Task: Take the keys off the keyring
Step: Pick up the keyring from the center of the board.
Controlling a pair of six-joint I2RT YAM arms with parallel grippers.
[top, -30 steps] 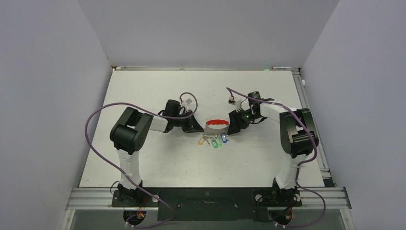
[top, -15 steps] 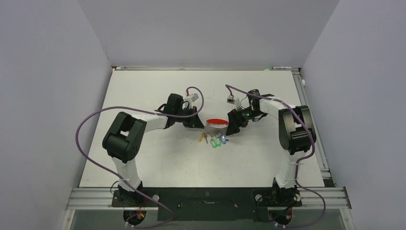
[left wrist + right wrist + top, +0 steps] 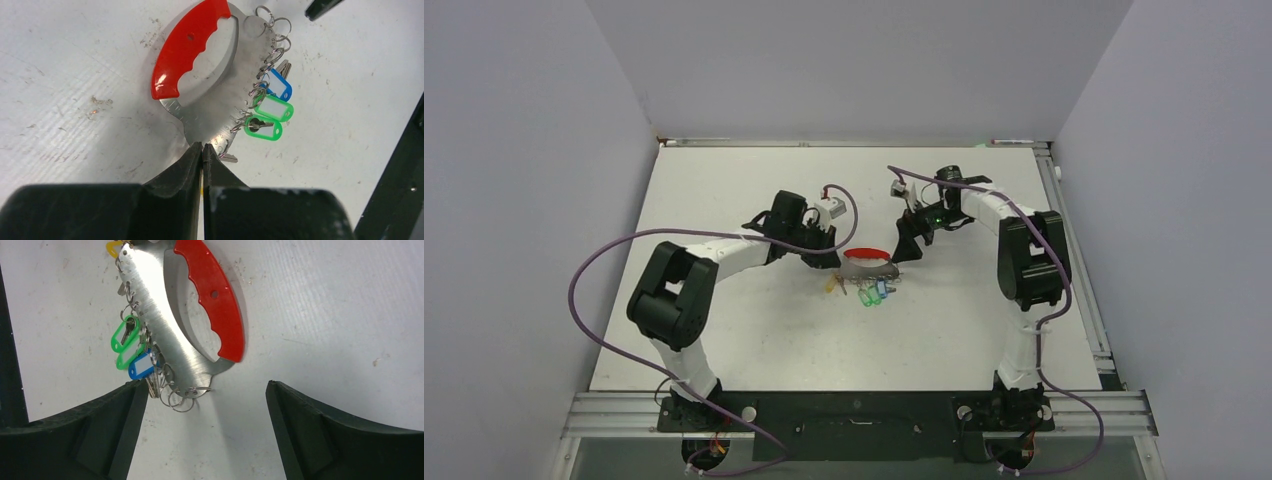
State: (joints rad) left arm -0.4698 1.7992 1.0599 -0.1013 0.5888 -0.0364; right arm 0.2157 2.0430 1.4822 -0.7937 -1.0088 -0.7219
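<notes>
left gripper (image 3: 202, 150) was closed, tips touching metal edge of keyring (image 3: 215, 102) | right gripper (image 3: 206, 386) stood wide open, clear of keyring | keys (image 3: 274, 89) hung on keyring, on table (image 3: 75, 75)

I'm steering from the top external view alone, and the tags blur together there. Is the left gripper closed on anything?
Observer: The left wrist view shows the left gripper shut, with its tips meeting at the edge of the keyring's metal plate. I cannot tell whether they pinch it.
Operator: And the right one?
Observer: The right gripper is wide open and holds nothing. The plate's narrow end lies just ahead of the gap.
Operator: Any keys off yet?
Observer: Apparently not. The keys with green and blue tags appear to hang on small rings along the plate's edge.
</notes>
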